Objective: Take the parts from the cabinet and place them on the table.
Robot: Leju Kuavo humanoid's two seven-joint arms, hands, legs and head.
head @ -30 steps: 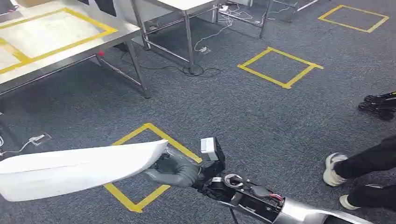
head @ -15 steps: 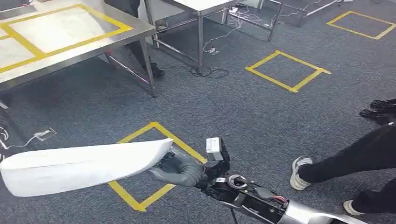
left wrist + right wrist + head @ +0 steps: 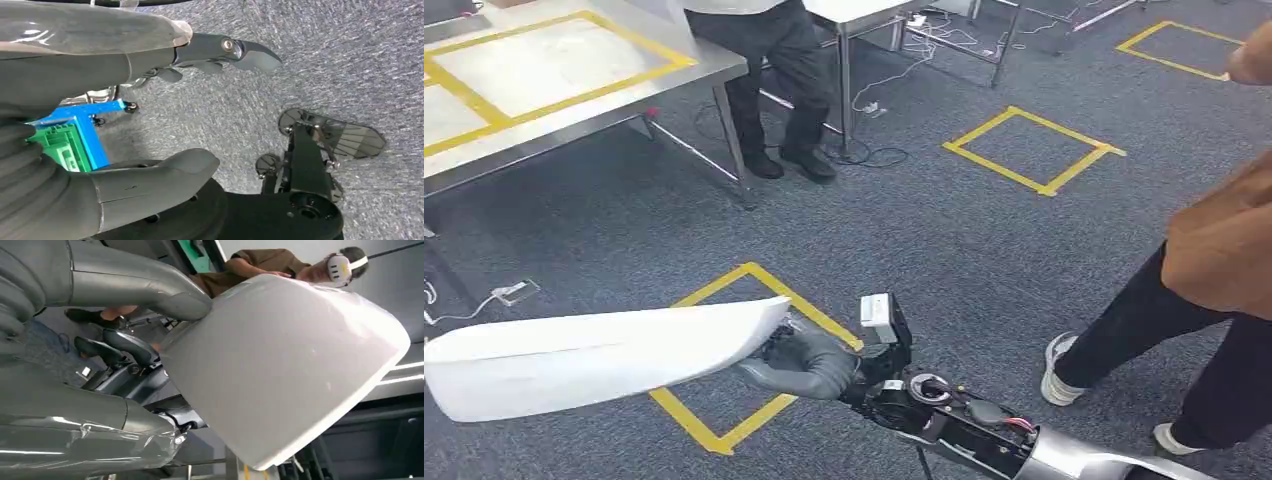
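Head view: the right hand (image 3: 799, 362) grips one end of a long white part (image 3: 594, 355), held above the carpeted floor (image 3: 944, 240); its long axis lies nearly level, the free end pointing to the robot's left. The steel surface (image 3: 544, 75) with yellow tape stands well apart. Left wrist view: the left hand (image 3: 125, 100), fingers apart, holds nothing
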